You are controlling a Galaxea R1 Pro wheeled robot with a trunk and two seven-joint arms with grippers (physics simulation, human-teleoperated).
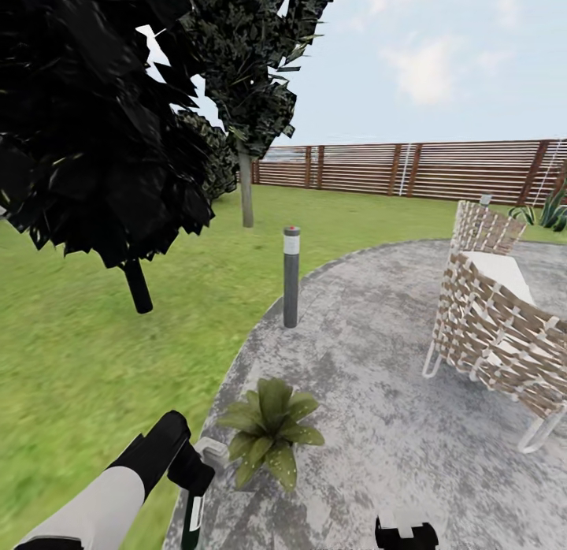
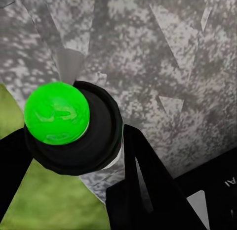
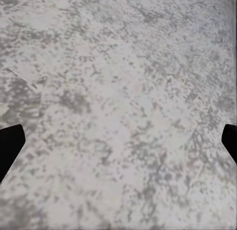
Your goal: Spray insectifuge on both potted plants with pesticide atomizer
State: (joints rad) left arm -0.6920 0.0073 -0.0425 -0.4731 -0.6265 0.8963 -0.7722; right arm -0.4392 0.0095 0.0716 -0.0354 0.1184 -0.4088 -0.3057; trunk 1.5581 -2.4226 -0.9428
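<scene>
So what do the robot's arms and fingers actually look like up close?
The left arm has a smooth white shell with glossy black joints, ending in a black left gripper with angular black fingers. One finger carries a white panel. The right gripper is black with a white top.

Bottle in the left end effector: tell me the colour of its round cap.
Bright green cap on a black collar, clearest in the left wrist view.

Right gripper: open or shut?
Open. In the right wrist view the right gripper has its two dark fingertips at opposite edges of the picture, with bare grey paving between them, nothing held.
</scene>
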